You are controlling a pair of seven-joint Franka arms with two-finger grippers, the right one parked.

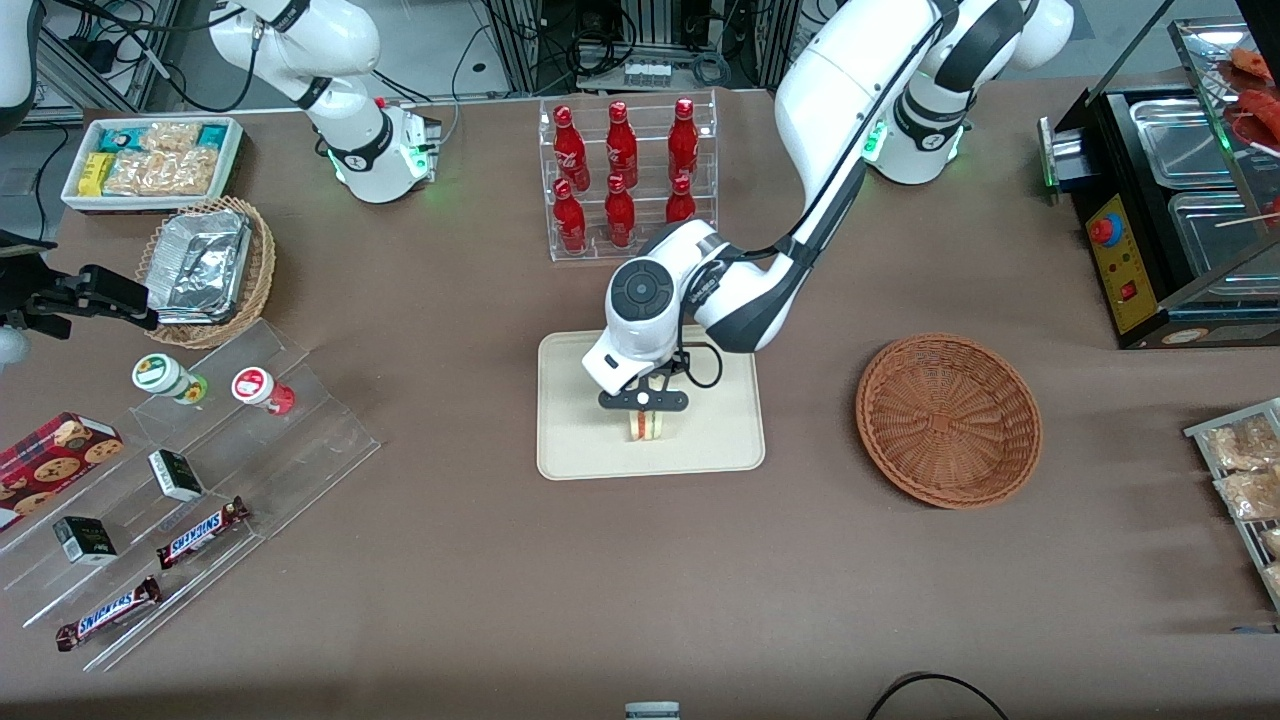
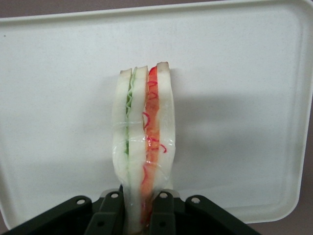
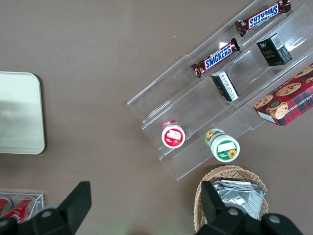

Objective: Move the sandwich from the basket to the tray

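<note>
My left gripper (image 1: 645,412) is over the cream tray (image 1: 585,455), shut on the sandwich (image 1: 647,427). The sandwich is a pale bread wedge with green, orange and red filling, held on edge with its lower end still well above the tray surface. In the left wrist view the sandwich (image 2: 144,147) is pinched between the two dark fingers (image 2: 163,213), with the tray (image 2: 244,98) filling the background. The reddish-brown wicker basket (image 1: 948,420) sits on the table beside the tray, toward the working arm's end, with nothing in it.
A clear rack of red bottles (image 1: 625,175) stands just farther from the front camera than the tray. An acrylic step shelf with snack bars, cups and boxes (image 1: 190,470) and a light wicker basket of foil containers (image 1: 205,268) lie toward the parked arm's end. A black food warmer (image 1: 1170,200) stands toward the working arm's end.
</note>
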